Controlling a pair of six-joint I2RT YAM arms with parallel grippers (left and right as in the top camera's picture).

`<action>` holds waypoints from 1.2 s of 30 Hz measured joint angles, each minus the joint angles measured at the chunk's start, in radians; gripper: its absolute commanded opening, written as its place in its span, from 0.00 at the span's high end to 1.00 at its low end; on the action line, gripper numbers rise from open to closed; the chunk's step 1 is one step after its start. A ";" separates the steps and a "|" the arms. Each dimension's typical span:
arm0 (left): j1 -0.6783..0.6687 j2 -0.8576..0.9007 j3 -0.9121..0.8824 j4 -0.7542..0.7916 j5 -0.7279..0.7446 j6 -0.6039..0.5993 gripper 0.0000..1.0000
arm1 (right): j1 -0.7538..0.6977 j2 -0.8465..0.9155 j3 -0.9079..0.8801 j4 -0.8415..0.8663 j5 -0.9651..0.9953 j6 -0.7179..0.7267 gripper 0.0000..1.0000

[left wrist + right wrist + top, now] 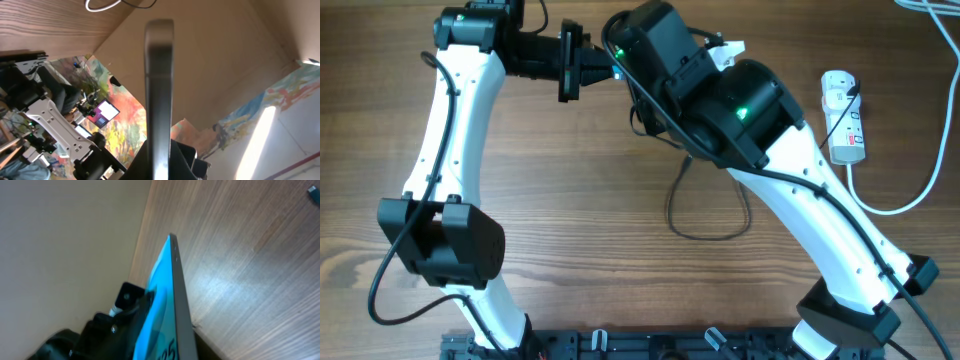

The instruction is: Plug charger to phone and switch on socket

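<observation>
Phone (167,292) is up off the counter by the far edge, abt mid-width, edge-on in both wrist views, turquoise screen showing. L jaws look clamped on it. R jaws: can't tell, hidden under the arm. Charger (708,237) lies looped mid-counter, tip out of sight. Socket (844,118) lies by the right edge twd the far corner, with its white cord (895,210) curving beside it.

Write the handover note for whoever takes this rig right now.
Left gripper: shut on the phone, held on edge above the table.
Right gripper: close by the phone; open or shut unclear.
Charger: loose loop mid-table, tip hidden.
Socket: far right on the table; switch state unreadable.
Done: phone picked up. To do: plug in, switch on.
</observation>
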 measured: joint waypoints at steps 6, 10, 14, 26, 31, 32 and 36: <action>-0.006 0.000 0.000 0.006 -0.013 -0.001 0.96 | 0.005 0.000 0.000 -0.063 0.027 -0.007 0.23; -0.003 0.000 0.000 0.056 -0.056 0.000 0.96 | -0.005 -0.008 0.000 -0.120 0.088 -0.059 0.08; 0.031 0.000 0.000 0.060 -0.207 0.040 0.96 | -0.061 -0.050 0.000 -0.132 0.133 -0.242 0.00; 0.060 0.000 0.000 -0.052 -0.787 0.323 0.96 | -0.300 -0.050 -0.029 -0.318 0.068 -0.861 0.00; 0.053 0.000 0.000 -0.084 -0.986 0.349 0.96 | -0.300 0.005 -0.151 -0.238 0.013 -0.943 0.01; 0.050 0.000 0.000 -0.089 -1.022 0.351 0.96 | -0.300 0.020 -0.181 -0.211 -0.006 -0.970 0.00; 0.032 0.000 0.000 -0.127 -1.181 0.357 0.96 | -0.300 0.082 -0.296 -0.148 -0.060 -1.021 0.02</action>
